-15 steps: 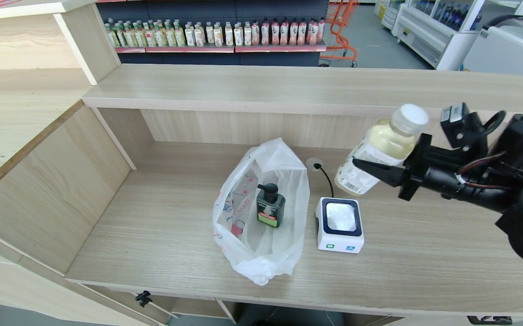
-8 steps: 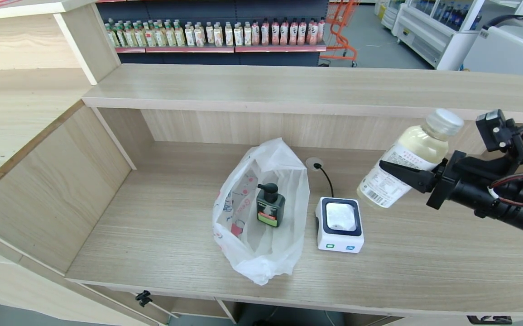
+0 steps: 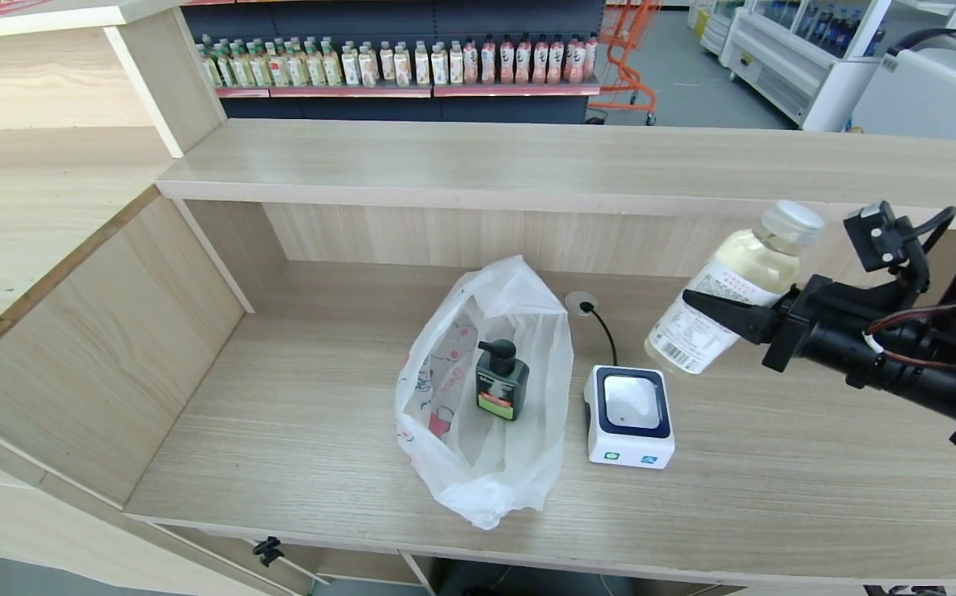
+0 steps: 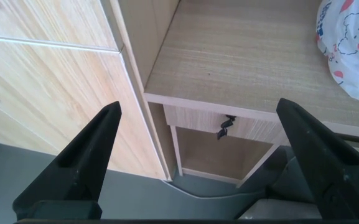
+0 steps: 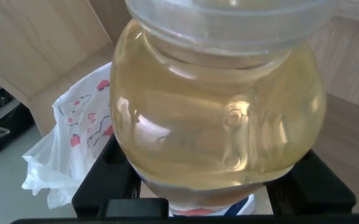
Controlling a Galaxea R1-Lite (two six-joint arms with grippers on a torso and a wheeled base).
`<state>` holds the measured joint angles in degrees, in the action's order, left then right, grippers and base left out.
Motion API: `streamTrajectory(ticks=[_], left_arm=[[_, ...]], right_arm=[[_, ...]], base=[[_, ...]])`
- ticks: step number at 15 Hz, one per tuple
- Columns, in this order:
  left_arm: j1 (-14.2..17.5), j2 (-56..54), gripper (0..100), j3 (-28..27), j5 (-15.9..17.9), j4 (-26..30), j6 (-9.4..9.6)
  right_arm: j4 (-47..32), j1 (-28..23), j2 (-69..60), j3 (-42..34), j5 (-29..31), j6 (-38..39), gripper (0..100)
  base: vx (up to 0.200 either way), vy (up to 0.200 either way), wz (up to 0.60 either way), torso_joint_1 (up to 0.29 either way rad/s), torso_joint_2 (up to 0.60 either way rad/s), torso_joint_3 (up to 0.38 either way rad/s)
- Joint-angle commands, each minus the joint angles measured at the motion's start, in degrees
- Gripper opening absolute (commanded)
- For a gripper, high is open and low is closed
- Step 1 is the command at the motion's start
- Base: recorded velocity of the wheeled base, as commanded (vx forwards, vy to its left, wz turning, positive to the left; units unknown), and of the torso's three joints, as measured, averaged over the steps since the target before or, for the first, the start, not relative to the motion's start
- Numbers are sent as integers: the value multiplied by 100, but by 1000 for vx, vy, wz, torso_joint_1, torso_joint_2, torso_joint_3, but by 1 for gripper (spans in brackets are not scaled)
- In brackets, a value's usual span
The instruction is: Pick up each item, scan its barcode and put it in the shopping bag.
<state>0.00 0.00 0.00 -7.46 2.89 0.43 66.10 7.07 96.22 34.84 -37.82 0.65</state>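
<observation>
bright, even overhead store light, so shadows are soft, just a faint one under the thin white plastic shopping bag on the light wooden counter. pale glare on the white box scanner, small highlights on the clear plastic bottle of pale yellow drink. counter edges bow in the head view.

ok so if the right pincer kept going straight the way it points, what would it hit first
Probably the raised top of the white plastic shopping bag. The right pincer, shut on the pale-yellow drink bottle, points across above the white scanner box; height is hard to judge.
</observation>
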Motion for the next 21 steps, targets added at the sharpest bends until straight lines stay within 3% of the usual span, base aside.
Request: streamTrajectory(ticks=[1, 3, 7, 17, 21], left_arm=[[-9, 0, 100, 0, -1, 1, 1], [-9, 0, 100, 0, -1, 1, -8], [-9, 0, 100, 0, -1, 1, -34], [-9, 0, 100, 0, -1, 1, -16], [-9, 0, 100, 0, -1, 1, -16]], right_arm=[[0, 84, 459, 366, 2, 6, 0], [-27, 312, 907, 814, 319, 76, 0], [-413, 840, 1189, 1394, 749, 515, 0], [-405, 963, 1716, 1543, 1083, 480, 0], [-264, 998, 2155, 1763, 1101, 58, 0]], base=[[0, 0, 0, 0, 0, 0], [0, 0, 0, 0, 0, 0], [0, 200, 0, 1, 1, 5], [0, 20, 0, 1, 0, 0], [0, 0, 0, 0, 0, 0]])
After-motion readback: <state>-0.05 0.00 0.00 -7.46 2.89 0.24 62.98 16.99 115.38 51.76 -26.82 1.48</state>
